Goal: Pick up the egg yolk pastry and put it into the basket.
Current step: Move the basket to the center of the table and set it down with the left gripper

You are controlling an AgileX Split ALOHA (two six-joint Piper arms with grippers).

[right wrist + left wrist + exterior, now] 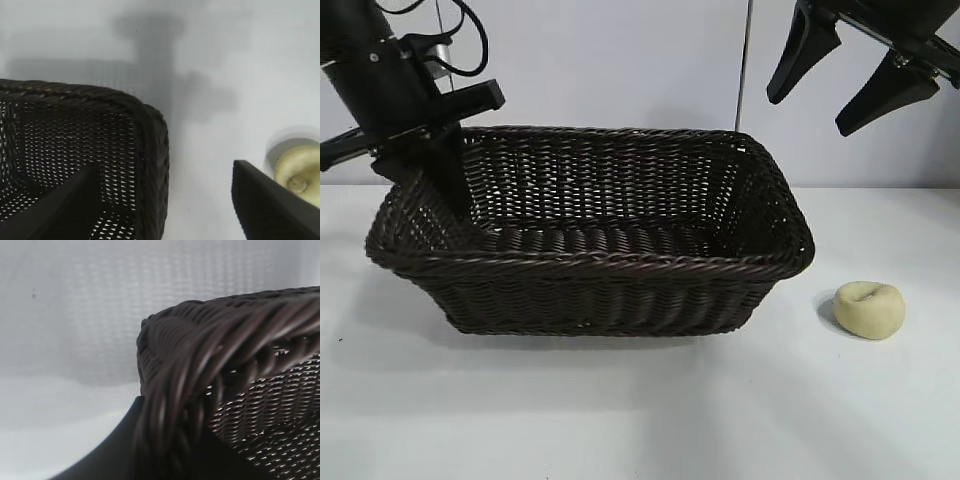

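Note:
The egg yolk pastry [868, 309], a small pale yellow bun with a dimpled top, lies on the white table to the right of the basket [590, 262]. The basket is large, dark brown wicker and holds nothing. My left gripper [445, 185] is at the basket's left end, one finger inside and one outside, shut on the braided rim [175, 370]. My right gripper [810, 114] hangs open high above the basket's right end. In the right wrist view the right gripper [165, 165] spans the basket corner [150, 130], and the pastry [300, 170] shows beside one finger [265, 200].
The white table [640, 420] runs in front of and to the right of the basket. A pale wall stands close behind.

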